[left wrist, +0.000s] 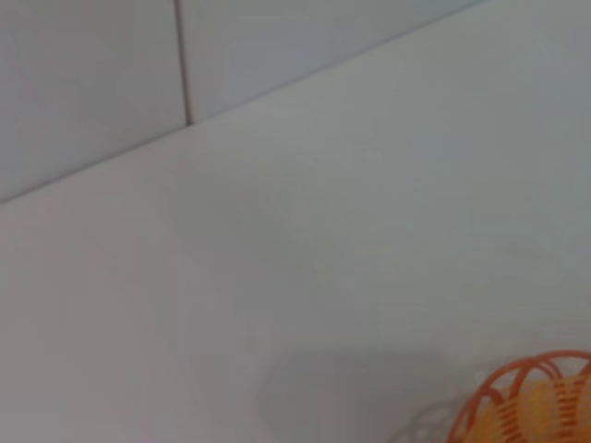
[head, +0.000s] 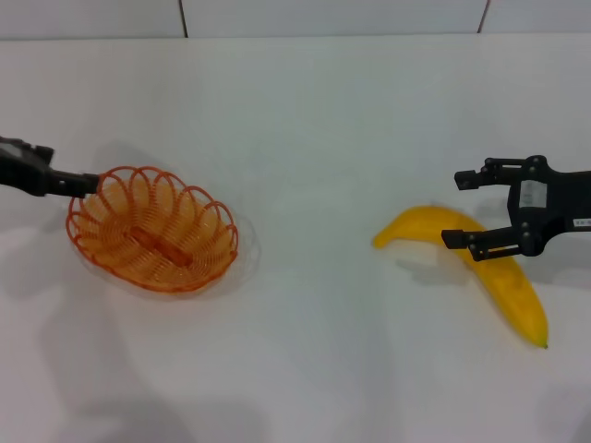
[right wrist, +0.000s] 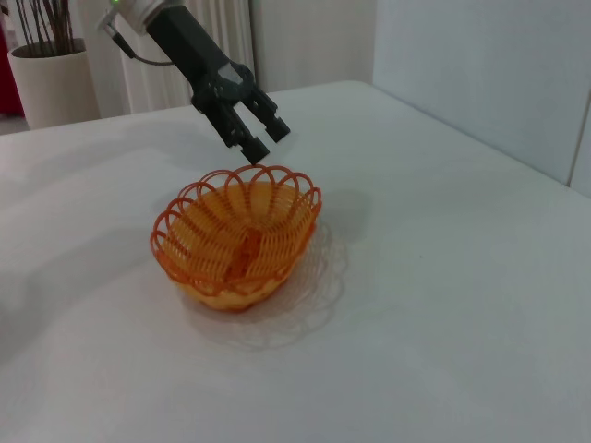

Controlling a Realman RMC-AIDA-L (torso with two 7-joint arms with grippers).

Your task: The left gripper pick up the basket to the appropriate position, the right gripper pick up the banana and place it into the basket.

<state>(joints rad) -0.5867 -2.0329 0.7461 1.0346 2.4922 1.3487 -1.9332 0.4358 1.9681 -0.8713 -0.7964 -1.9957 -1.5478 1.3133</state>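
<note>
The orange wire basket (head: 152,231) is at the left of the white table; its scalloped rim also shows in the left wrist view (left wrist: 526,401). My left gripper (head: 85,184) is at the basket's far left rim and is open; the right wrist view shows it (right wrist: 259,146) just above the rim, with the basket (right wrist: 235,240) resting on the table. The yellow banana (head: 503,277) lies on the table at the right. My right gripper (head: 464,209) is open over the banana's middle, one finger above it and the other behind it, not closed on it.
The white table (head: 305,138) ends at a tiled wall at the back. In the right wrist view a potted plant (right wrist: 51,83) and a curtain stand beyond the table's far side. A span of bare table separates basket and banana.
</note>
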